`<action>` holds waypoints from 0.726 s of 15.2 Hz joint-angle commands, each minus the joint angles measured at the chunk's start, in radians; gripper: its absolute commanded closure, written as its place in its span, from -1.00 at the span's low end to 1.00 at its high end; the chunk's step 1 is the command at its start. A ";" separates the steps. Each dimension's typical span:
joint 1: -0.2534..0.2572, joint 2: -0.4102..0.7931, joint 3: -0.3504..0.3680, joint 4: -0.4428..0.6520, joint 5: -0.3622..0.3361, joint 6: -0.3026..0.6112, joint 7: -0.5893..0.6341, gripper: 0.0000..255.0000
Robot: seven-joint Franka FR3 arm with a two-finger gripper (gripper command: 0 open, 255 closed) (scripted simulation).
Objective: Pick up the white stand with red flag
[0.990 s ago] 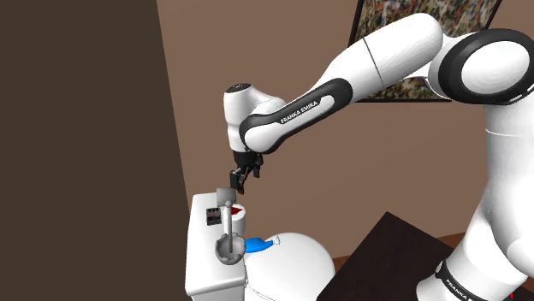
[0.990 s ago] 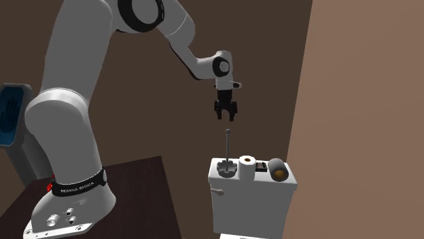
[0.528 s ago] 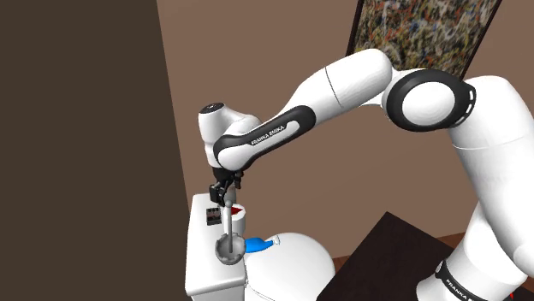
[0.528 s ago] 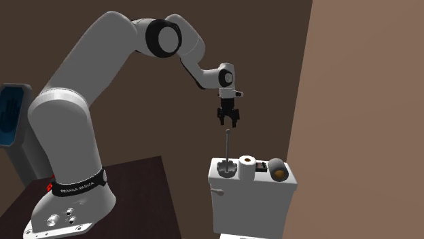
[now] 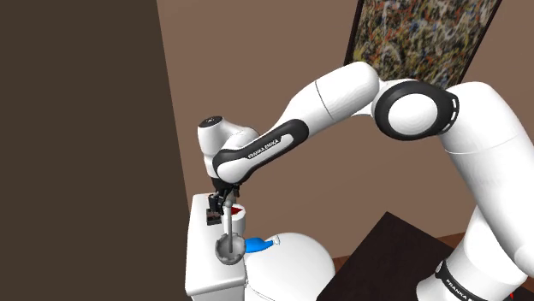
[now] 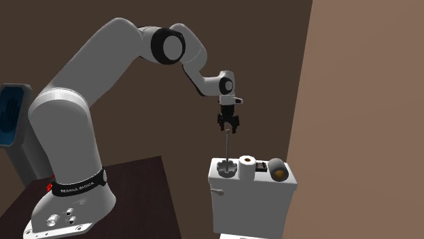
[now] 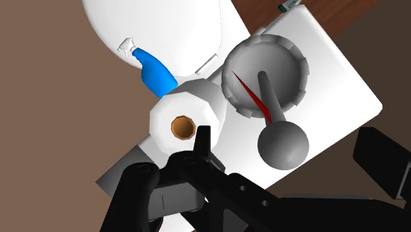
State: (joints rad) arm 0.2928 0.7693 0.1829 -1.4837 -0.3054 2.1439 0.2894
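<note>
Since half a second ago my gripper (image 6: 228,126) has come lower, and now it hangs at the top of the grey stand (image 7: 294,64). The two fingers are apart, with the round knob (image 7: 282,146) of the stand's rod between them, and they hold nothing. The stand is upright on the white toilet tank (image 7: 336,92), at the second exterior view's left end, with a thin red flag (image 7: 252,99) by its rod. A paper roll (image 7: 188,112) stands just beside it, to the right.
</note>
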 commanded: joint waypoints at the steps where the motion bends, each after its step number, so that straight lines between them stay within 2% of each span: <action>1: 0.000 0.005 -0.001 0.001 -0.001 0.004 0.001 1.00; 11: -0.001 -0.006 0.001 -0.001 0.001 -0.004 -0.002 1.00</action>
State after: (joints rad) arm 0.2916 0.7662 0.1832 -1.4872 -0.3051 2.1447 0.2886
